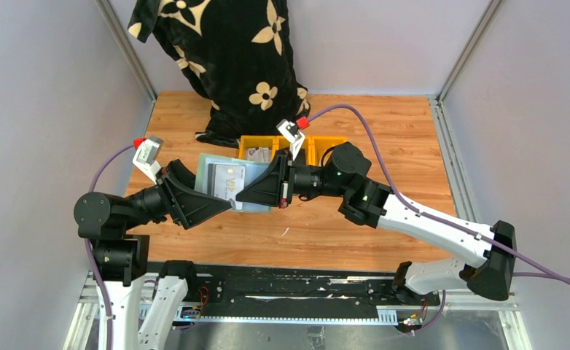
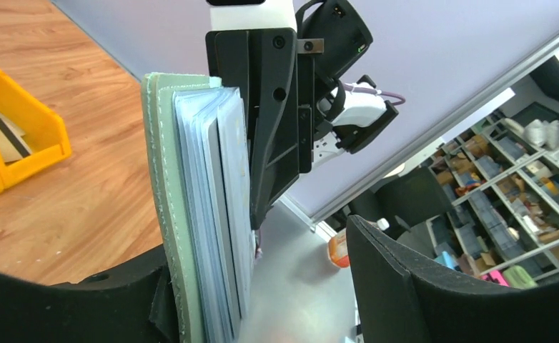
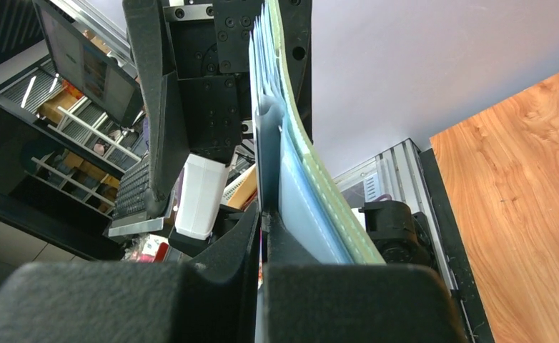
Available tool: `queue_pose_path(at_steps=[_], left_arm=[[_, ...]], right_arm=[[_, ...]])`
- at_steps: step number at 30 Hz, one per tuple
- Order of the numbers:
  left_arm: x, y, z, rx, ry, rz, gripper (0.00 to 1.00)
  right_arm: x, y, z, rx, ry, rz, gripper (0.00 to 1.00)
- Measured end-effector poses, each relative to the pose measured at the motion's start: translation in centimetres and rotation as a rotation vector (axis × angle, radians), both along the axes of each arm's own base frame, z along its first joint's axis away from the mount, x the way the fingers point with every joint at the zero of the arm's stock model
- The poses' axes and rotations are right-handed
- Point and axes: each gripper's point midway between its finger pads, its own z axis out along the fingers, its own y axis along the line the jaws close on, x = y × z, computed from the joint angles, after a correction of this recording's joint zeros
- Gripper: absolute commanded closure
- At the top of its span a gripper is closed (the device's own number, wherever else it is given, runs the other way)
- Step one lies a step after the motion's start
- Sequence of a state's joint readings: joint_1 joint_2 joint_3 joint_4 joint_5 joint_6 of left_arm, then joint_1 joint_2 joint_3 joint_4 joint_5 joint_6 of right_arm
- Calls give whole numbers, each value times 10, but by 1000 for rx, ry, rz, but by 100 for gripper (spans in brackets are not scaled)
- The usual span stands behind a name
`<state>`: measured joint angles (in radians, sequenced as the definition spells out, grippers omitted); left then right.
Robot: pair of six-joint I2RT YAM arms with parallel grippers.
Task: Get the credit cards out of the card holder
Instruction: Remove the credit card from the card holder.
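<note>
Pinching shut, the right gripper has its fingers pressed together on a thin pale inner leaf of the card holder. I cannot tell whether a card sits inside that pinch. The sage-green cover runs past the outside of one finger, not between them. The left gripper stands spread wide. The holder's green back lies against one of its fingers, and the other finger is well apart from the blue-grey leaves. From above, the holder hangs opened flat between the two grippers, lifted off the table, its pale inside facing up. The credit cards are tucked in its pockets, the top one light with printed lettering. Beyond the holder, a row of yellow bins sits on the wood. Behind them a black cloth with cream flowers hangs down to the table's far edge.
</note>
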<state>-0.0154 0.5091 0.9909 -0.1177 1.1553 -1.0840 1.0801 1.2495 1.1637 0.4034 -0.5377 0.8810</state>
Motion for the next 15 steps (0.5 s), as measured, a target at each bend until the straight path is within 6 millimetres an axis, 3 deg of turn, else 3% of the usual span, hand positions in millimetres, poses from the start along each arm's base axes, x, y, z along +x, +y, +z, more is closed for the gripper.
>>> queue_pose_path(at_steps=[9,15], left_arm=[[-2,-1,4,-24,43,-34,66],[-2,-2,7,-29,37,-41,78]], right_arm=[[-6,1,5,20,-17,31,100],[-13,-10,9,40,-30,34,100]])
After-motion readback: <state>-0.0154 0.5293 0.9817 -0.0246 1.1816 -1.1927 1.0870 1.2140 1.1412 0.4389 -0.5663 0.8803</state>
